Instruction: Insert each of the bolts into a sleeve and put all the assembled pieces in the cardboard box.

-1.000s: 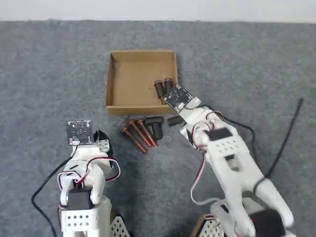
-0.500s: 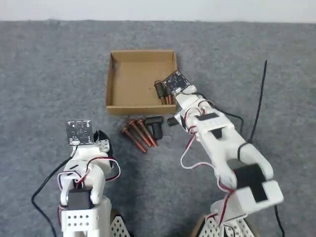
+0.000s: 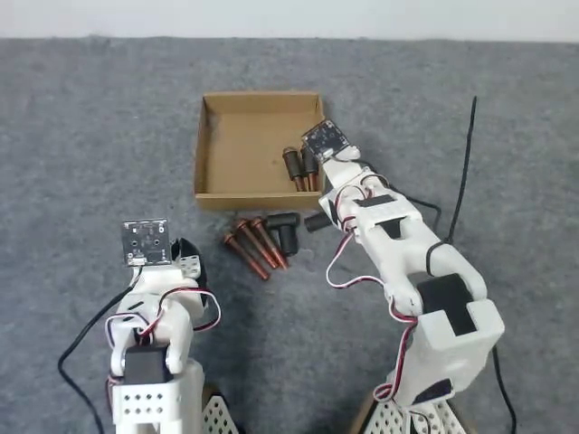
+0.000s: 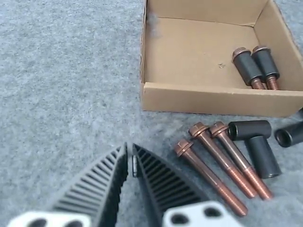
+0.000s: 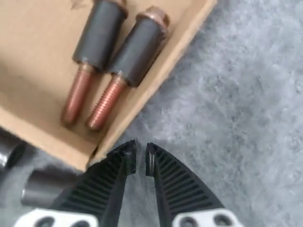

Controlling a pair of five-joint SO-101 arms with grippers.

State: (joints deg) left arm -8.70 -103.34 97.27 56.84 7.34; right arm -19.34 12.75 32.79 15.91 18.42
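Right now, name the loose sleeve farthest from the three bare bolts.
The lone sleeve beside the right arm; the other two lie together by the bolts.

The high view looks down over the whole desk point(image 3: 81, 127); the left wrist view faces the box point(image 4: 199, 100) from near, the right wrist view from nearer; all share it

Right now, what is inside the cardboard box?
Two sleeved bolts lie side by side near one wall of the cardboard box. From above, the right arm covers the box edge beside them.
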